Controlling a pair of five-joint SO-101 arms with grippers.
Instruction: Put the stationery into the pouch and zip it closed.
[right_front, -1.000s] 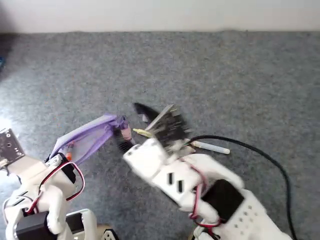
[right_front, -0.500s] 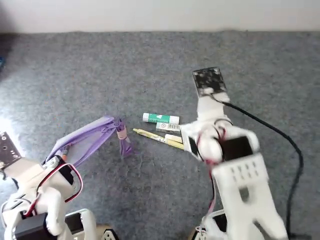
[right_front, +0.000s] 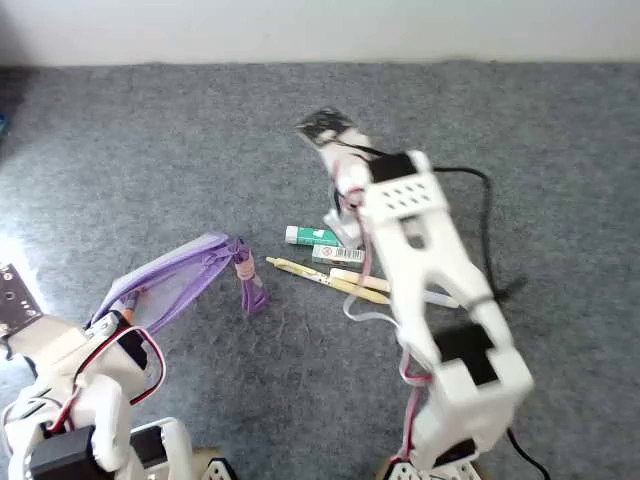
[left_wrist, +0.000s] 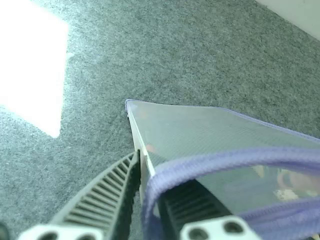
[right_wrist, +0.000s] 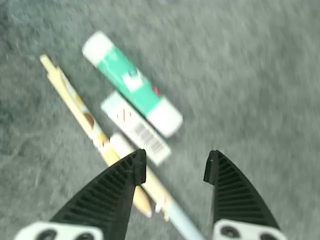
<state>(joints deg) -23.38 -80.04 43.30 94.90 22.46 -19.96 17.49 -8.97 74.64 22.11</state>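
A translucent purple pouch (right_front: 172, 280) lies at the left, its mouth with a pink zip tag facing the stationery. My left gripper (left_wrist: 145, 170) is shut on the pouch's (left_wrist: 215, 145) near edge. To the right of the pouch lie a green glue stick (right_front: 318, 236), a white eraser (right_front: 335, 255), a yellow pen (right_front: 318, 277) and a white pen (right_front: 440, 298). My right gripper (right_wrist: 175, 162) hangs open just above them, beside the glue stick (right_wrist: 131, 82), the eraser (right_wrist: 134, 127) and the yellow pen (right_wrist: 80, 107), with nothing between its fingers.
Grey carpet covers the table up to a white wall at the back. The right arm's black cable (right_front: 490, 215) loops to the right of the stationery. A bright patch of light (left_wrist: 30, 60) lies on the carpet by the pouch.
The right arm swung away from the pouch's mouth out to the right, then came back over the stationery. The pouch and the left arm stayed put.
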